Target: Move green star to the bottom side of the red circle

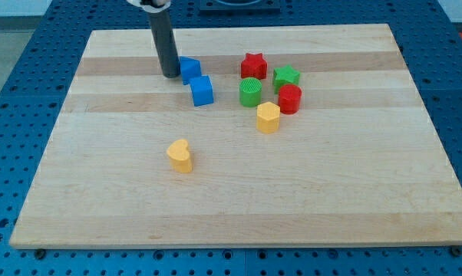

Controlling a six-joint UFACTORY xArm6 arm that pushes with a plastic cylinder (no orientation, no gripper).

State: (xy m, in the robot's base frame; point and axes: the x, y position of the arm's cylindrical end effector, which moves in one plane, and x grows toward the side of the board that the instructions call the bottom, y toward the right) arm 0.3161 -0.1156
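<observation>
The green star (287, 76) lies at the view's upper right, just above and touching the red circle (290, 99). My tip (170, 75) rests on the board well to the view's left of both, right beside a blue block (189, 69). A second blue block, a cube (202, 90), lies just below it. The rod rises from the tip to the view's top edge.
A red star (254, 65) lies left of the green star. A green circle (251, 92) lies left of the red circle. A yellow hexagon (268, 117) lies below them. A yellow heart (180, 155) lies toward the view's lower left. The wooden board (354, 192) rests on a blue perforated table.
</observation>
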